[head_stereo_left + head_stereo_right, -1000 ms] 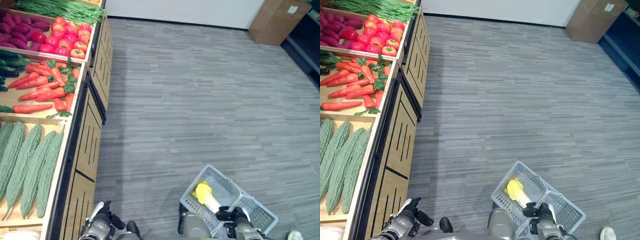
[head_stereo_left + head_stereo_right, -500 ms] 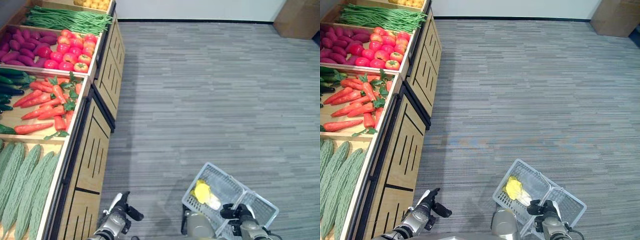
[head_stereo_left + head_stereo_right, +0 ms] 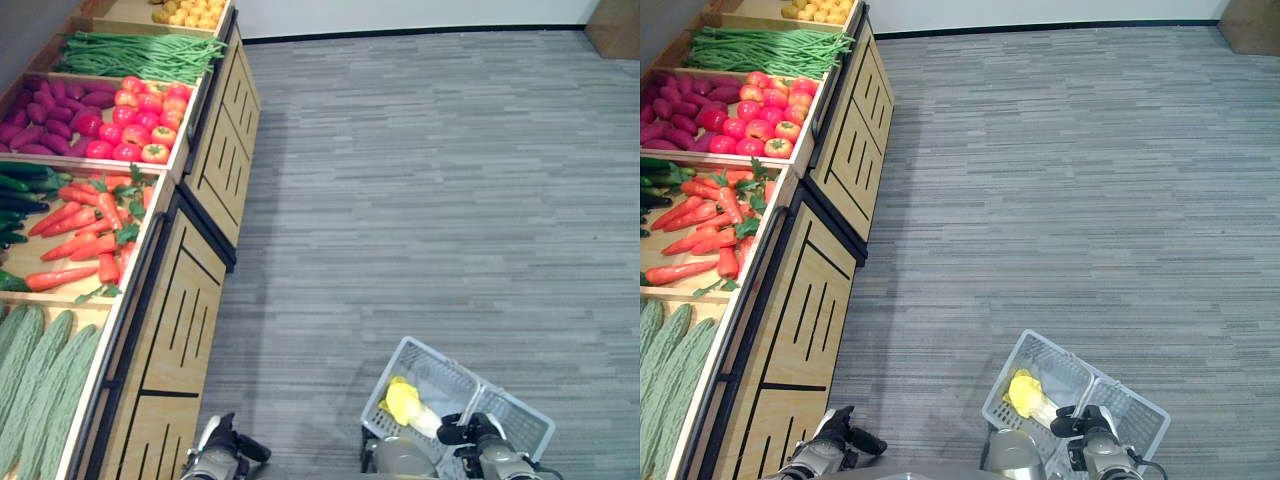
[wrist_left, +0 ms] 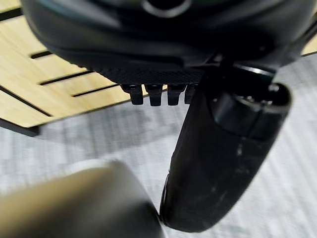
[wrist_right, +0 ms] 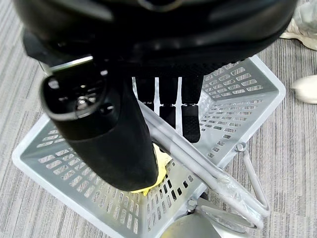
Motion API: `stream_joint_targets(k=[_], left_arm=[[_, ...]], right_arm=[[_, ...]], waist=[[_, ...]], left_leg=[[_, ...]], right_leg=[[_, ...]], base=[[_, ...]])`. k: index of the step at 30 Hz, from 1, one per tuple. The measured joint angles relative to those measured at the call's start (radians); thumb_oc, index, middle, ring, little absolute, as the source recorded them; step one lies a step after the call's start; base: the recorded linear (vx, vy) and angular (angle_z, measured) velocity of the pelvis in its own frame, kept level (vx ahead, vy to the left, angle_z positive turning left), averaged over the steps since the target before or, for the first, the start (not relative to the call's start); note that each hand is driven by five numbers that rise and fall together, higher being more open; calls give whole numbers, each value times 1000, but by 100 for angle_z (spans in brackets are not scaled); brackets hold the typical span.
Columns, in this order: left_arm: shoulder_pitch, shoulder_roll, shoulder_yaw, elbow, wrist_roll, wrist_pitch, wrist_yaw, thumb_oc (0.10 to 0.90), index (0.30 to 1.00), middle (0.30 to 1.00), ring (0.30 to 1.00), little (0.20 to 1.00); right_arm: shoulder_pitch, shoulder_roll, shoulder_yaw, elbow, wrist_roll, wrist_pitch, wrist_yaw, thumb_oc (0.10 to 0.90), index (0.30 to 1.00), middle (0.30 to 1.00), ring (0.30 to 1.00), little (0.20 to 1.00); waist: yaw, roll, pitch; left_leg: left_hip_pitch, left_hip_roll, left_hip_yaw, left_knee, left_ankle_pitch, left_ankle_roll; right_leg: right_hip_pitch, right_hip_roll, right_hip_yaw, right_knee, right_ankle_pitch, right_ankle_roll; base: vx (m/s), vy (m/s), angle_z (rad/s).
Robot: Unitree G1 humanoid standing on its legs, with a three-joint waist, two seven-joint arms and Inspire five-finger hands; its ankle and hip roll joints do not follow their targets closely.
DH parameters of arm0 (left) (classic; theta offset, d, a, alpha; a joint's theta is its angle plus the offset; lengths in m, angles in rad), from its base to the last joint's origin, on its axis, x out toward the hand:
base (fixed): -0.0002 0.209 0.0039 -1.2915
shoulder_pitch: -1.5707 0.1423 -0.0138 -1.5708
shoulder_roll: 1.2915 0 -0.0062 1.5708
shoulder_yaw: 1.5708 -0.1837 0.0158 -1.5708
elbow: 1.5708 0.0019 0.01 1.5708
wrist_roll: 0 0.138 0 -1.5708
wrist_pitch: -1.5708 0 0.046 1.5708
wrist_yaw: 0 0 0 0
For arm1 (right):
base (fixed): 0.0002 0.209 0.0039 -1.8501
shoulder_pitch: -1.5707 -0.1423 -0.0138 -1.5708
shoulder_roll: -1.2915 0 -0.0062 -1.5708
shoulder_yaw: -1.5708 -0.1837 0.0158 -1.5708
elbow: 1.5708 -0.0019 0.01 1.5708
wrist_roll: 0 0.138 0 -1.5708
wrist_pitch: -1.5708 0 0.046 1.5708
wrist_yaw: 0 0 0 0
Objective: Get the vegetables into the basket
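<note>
Shelf (image 3: 165, 330) on far left, bins of green beans (image 3: 130, 52), tomatoes (image 3: 140, 120), carrots (image 3: 85, 225), bitter gourds (image 3: 40, 380). Left hand (image 3: 225, 462) low beside shelf front, fingers spread open, holding nothing. Grey basket (image 3: 500, 410) on floor to the right, yellow vegetable (image 3: 405, 402) inside. Right hand (image 3: 478, 440) above basket, fingers clamped round its handle (image 5: 188, 153)
</note>
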Motion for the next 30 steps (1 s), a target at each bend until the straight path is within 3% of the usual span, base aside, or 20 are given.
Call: stream_joint_targets(k=[1, 3, 4, 5, 7, 9, 10, 11, 12, 13, 15, 20, 26, 30], left_arm=[[-6, -4, 0, -17, -12, -5, -3, 900, 1000, 1000, 1000, 1000], [-9, -3, 0, -24, -21, -5, -2, 900, 1000, 1000, 1000, 1000], [-9, -3, -1, -25, -21, -7, -2, 900, 1000, 1000, 1000, 1000], [-14, -6, 1, -37, -31, -11, -2, 900, 1000, 1000, 1000, 1000], [-16, -3, 0, -52, -38, -14, 3, 900, 1000, 1000, 1000, 1000], [-15, -8, -3, -44, -36, -14, 4, 900, 1000, 1000, 1000, 1000], [-8, -20, -4, -43, -36, -15, 5, 900, 1000, 1000, 1000, 1000], [4, -31, -4, -44, -35, -14, 6, 900, 1000, 1000, 1000, 1000], [4, -25, -4, -43, -35, -12, 6, 900, 1000, 1000, 1000, 1000], [2, -7, -3, -47, -35, -12, 8, 900, 1000, 1000, 1000, 1000], [2, 18, -2, -50, -35, -13, 10, 900, 1000, 1000, 1000, 1000], [30, 43, -1, -53, -35, -6, 12, 900, 1000, 1000, 1000, 1000], [39, 58, -1, -56, -34, -3, 10, 900, 1000, 1000, 1000, 1000], [33, 61, -3, -49, -26, -4, 4, 900, 1000, 1000, 1000, 1000]], right_arm=[[1, 10, 1, 10, 0, 2, 0, 400, 300, 300, 300, 300], [3, 21, 4, 18, -9, 2, -2, 400, 300, 300, 300, 300], [3, 23, 5, 20, -10, 3, -3, 400, 300, 300, 300, 300], [7, 23, 9, 23, -19, 6, -5, 400, 300, 300, 300, 300], [7, 21, 25, 23, -29, 6, -5, 400, 300, 300, 300, 300], [21, 21, 41, 30, -41, 6, -8, 400, 300, 300, 300, 300], [35, 14, 41, 37, -43, 6, -11, 400, 300, 300, 300, 300], [47, 5, 40, 44, -44, 5, -14, 400, 300, 300, 300, 300], [44, 14, 40, 61, -44, 6, -15, 400, 300, 300, 300, 300], [36, 30, 40, 64, -45, 4, -16, 400, 300, 300, 300, 300], [30, 43, 41, 63, -50, -7, -15, 400, 300, 300, 300, 300], [4, 44, 49, 90, -80, 3, -10, 400, 300, 300, 300, 300], [1, 46, 64, 71, -96, 9, -2, 400, 300, 300, 300, 300], [-13, 52, 63, 51, -95, 7, 4, 400, 300, 300, 300, 300]], waist=[[10, -11, 6], [25, -17, 5], [31, -17, 5], [56, -9, 3], [66, -3, 0], [63, 3, -6], [62, 31, -18], [58, 56, -29], [50, 44, -30], [62, 16, -30], [80, -7, -35], [98, -16, -52], [105, -51, -87], [107, -82, -106]], left_leg=[[-34, -7, 31, -116, 16, 25], [-59, -17, 36, -270, 47, 41], [-61, -20, 34, -326, 62, 39], [-88, -19, -9, -408, 109, 41], [-129, -22, -7, -369, 144, 51], [-137, -20, 43, -362, 170, 60], [-133, -17, 61, -361, 223, 90], [-112, -7, 73, -373, 231, 140], [-80, -27, 75, -409, 198, 182], [-80, -51, 86, -409, 188, 192], [-77, -81, 109, -409, 165, 203], [-32, -130, 156, -410, 96, 203], [-23, -157, 201, -409, 80, 226], [-11, -146, 228, -410, 60, 232]], right_leg=[[16, 10, 4, 1, -2, 2], [39, 29, 29, -5, -32, 0], [45, 36, 40, -5, -36, 2], [55, 57, 72, -4, -30, 10], [83, 65, 116, 2, -39, 24], [116, 63, 142, 1, -68, 53], [136, 70, 158, 1, -85, 79], [155, 81, 171, -1, -107, 106], [168, 70, 174, -2, -124, 128], [160, 40, 189, -5, -130, 142], [157, 7, 200, -5, -144, 163], [184, -59, 222, -4, -169, 183], [166, -85, 244, 17, -161, 207], [108, -77, 238, 129, -165, 235]], base=[[270, 49, -32], [277, 52, -41], [276, 36, -70], [177, 14, -87], [278, 36, -90], [272, 42, -49], [228, 43, -32], [233, 69, -16], [231, 87, -9], [253, 112, -8], [275, 128, -15], [261, 121, -18], [177, 94, -19], [144, 102, -17]])
